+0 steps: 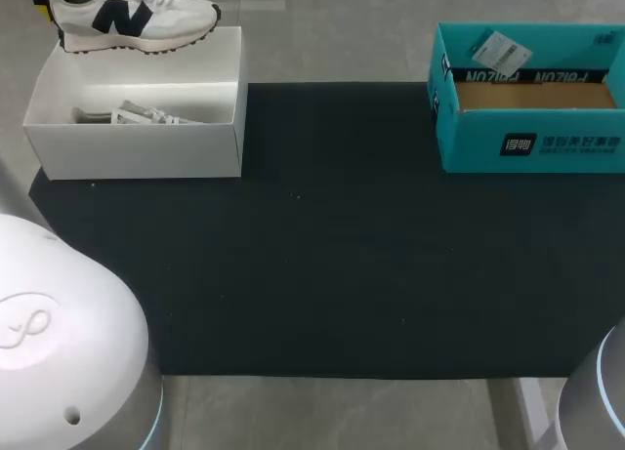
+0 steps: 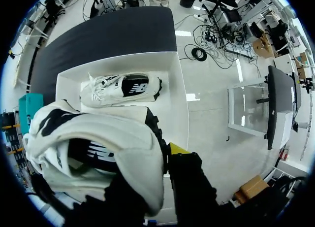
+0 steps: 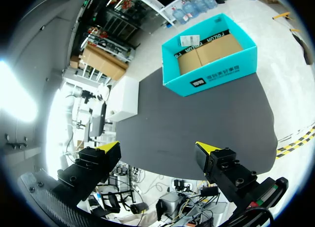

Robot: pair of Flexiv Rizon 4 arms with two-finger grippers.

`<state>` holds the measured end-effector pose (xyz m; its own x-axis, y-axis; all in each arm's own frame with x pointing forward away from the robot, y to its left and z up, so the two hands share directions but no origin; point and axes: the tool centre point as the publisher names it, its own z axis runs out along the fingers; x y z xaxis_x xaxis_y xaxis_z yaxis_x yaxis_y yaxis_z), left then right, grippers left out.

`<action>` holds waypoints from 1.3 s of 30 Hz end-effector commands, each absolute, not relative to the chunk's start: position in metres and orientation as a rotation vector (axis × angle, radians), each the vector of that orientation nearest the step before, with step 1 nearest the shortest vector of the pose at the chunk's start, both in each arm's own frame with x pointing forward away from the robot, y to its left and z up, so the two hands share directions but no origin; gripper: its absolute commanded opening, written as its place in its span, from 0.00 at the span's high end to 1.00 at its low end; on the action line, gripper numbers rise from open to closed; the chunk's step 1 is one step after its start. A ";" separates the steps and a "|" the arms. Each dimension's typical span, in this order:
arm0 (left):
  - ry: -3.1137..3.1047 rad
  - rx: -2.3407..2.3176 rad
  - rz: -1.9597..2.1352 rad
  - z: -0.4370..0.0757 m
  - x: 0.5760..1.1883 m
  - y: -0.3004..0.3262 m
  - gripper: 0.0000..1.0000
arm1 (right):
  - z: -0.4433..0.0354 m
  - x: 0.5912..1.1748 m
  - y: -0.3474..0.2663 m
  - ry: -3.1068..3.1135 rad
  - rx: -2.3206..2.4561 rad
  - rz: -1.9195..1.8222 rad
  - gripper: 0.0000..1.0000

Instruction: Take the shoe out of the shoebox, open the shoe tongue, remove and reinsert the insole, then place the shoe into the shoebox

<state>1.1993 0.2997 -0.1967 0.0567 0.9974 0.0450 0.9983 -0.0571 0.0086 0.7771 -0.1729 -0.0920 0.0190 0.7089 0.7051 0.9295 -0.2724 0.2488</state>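
Left gripper [image 2: 163, 157] is clamped on the shoe [image 2: 98, 153] at its heel end, above the shoebox [image 1: 137, 147]. Right gripper [image 3: 158, 147] stands wide. Shoe judged light, with a soft upper and a stiff sole; hold it by the heel collar.

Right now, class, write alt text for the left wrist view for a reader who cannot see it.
The left fingers hold a white sneaker above an open white shoebox, where a second sneaker sits upright. A dark mat stretches beyond the box.
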 end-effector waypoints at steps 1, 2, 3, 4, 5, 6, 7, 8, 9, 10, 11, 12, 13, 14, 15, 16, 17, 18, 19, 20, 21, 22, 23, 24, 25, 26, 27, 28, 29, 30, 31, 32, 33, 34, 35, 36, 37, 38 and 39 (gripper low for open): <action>-1.889 -2.474 -0.036 -0.195 1.203 0.305 1.00 | -0.092 0.777 -0.172 -1.688 -2.019 -1.104 0.00; -1.889 -2.474 -0.036 -0.195 1.203 0.305 1.00 | -0.092 0.777 -0.172 -1.688 -2.019 -1.104 0.00; -1.887 -2.458 -0.156 -0.201 1.201 0.302 1.00 | -0.092 0.777 -0.172 -1.688 -2.019 -1.104 0.00; -1.900 -2.461 -0.218 -0.205 1.201 0.300 1.00 | -0.092 0.777 -0.172 -1.688 -2.019 -1.104 0.00; -1.955 -2.462 -0.272 -0.211 1.201 0.298 1.00 | -0.092 0.777 -0.172 -1.688 -2.019 -1.104 0.00; -1.963 -2.433 -0.340 -0.216 1.202 0.298 1.00 | -0.092 0.777 -0.172 -1.688 -2.019 -1.104 0.00; -2.017 -2.421 -0.421 -0.223 1.203 0.298 1.00 | -0.092 0.777 -0.172 -1.688 -2.019 -1.104 0.00; -2.058 -2.392 -0.444 -0.229 1.205 0.298 1.00 | -0.092 0.777 -0.172 -1.688 -2.019 -1.104 0.00; -2.098 -2.371 -0.458 -0.234 1.206 0.299 1.00 | -0.092 0.777 -0.172 -1.688 -2.019 -1.104 0.00; -2.113 -2.342 -0.502 -0.239 1.206 0.299 1.00 | -0.092 0.777 -0.172 -1.688 -2.019 -1.104 0.00; -2.144 -2.319 -0.532 -0.244 1.206 0.300 1.00 | -0.092 0.777 -0.172 -1.688 -2.019 -1.104 0.00; -2.174 -2.295 -0.544 -0.248 1.207 0.300 1.00 | -0.092 0.777 -0.172 -1.688 -2.019 -1.104 0.00; -2.180 -2.279 -0.545 -0.251 1.206 0.301 1.00 | -0.092 0.777 -0.172 -1.688 -2.019 -1.104 0.00; -2.203 -2.267 -0.531 -0.254 1.206 0.301 1.00 | -0.092 0.777 -0.172 -1.688 -2.019 -1.104 0.00; -2.221 -2.254 -0.536 -0.256 1.206 0.301 1.00 | -0.092 0.777 -0.172 -1.688 -2.019 -1.104 0.00; -2.220 -2.250 -0.540 -0.258 1.206 0.301 1.00 | -0.092 0.777 -0.172 -1.688 -2.019 -1.104 0.00; -2.248 -2.234 -0.526 -0.260 1.207 0.302 1.00 | -0.092 0.777 -0.172 -1.688 -2.019 -1.104 0.00; -2.250 -2.224 -0.523 -0.261 1.208 0.302 1.00 | -0.092 0.777 -0.172 -1.688 -2.019 -1.104 0.00; -2.240 -2.225 -0.524 -0.265 1.209 0.302 1.00 | -0.092 0.777 -0.172 -1.688 -2.019 -1.104 0.00; -2.252 -2.213 -0.511 -0.268 1.210 0.303 1.00 | -0.092 0.777 -0.172 -1.688 -2.019 -1.104 0.00; -2.249 -2.203 -0.504 -0.272 1.212 0.304 1.00 | -0.092 0.777 -0.172 -1.688 -2.019 -1.104 0.00; -2.244 -2.206 -0.532 -0.276 1.214 0.304 1.00 | -0.092 0.777 -0.172 -1.688 -2.019 -1.104 0.00; -2.243 -2.210 -0.548 -0.281 1.216 0.305 1.00 | -0.092 0.777 -0.172 -1.688 -2.019 -1.104 0.00; -2.246 -2.217 -0.524 -0.285 1.218 0.306 1.00 | -0.092 0.777 -0.172 -1.688 -2.019 -1.104 0.00; -2.251 -2.216 -0.522 -0.288 1.220 0.308 1.00 | -0.092 0.777 -0.172 -1.688 -2.019 -1.104 0.00; -2.256 -2.225 -0.534 -0.291 1.222 0.309 1.00 | -0.092 0.777 -0.172 -1.688 -2.019 -1.104 0.00; -2.253 -2.231 -0.522 -0.294 1.223 0.310 1.00 | -0.092 0.777 -0.172 -1.688 -2.019 -1.104 0.00; -2.261 -2.221 -0.506 -0.296 1.224 0.311 1.00 | -0.092 0.777 -0.172 -1.688 -2.019 -1.104 0.00; -2.260 -2.233 -0.497 -0.298 1.225 0.311 1.00 | -0.092 0.777 -0.172 -1.688 -2.019 -1.104 0.00; -2.250 -2.248 -0.468 -0.300 1.224 0.311 1.00 | -0.092 0.777 -0.172 -1.688 -2.019 -1.104 0.00; -2.260 -2.250 -0.431 -0.304 1.225 0.311 1.00 | -0.092 0.777 -0.172 -1.688 -2.019 -1.104 0.00; -2.250 -2.268 -0.433 -0.307 1.225 0.311 1.00 | -0.092 0.777 -0.172 -1.688 -2.019 -1.104 0.00; -2.236 -2.266 -0.414 -0.312 1.226 0.311 1.00 | -0.092 0.777 -0.172 -1.688 -2.019 -1.104 0.00; -2.245 -2.260 -0.389 -0.315 1.227 0.311 1.00 | -0.092 0.777 -0.172 -1.688 -2.019 -1.104 0.00; -2.230 -2.275 -0.377 -0.319 1.229 0.312 1.00 | -0.092 0.777 -0.172 -1.688 -2.019 -1.104 0.00; -2.196 -2.284 -0.354 -0.323 1.230 0.312 1.00 | -0.092 0.777 -0.172 -1.688 -2.019 -1.104 0.00; -2.233 -2.275 -0.324 -0.324 1.231 0.312 1.00 | -0.092 0.777 -0.172 -1.688 -2.019 -1.104 0.00; -2.230 -2.279 -0.305 -0.325 1.233 0.313 1.00 | -0.092 0.777 -0.172 -1.688 -2.019 -1.104 0.00; -2.208 -2.289 -0.312 -0.327 1.234 0.313 1.00 | -0.092 0.777 -0.172 -1.688 -2.019 -1.104 0.00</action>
<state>1.2148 0.3072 -0.3229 0.0117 0.9940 0.1090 0.9769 -0.0346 0.2109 0.7771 -0.1729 -0.0920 0.0190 0.7089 0.7050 0.9295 -0.2724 0.2488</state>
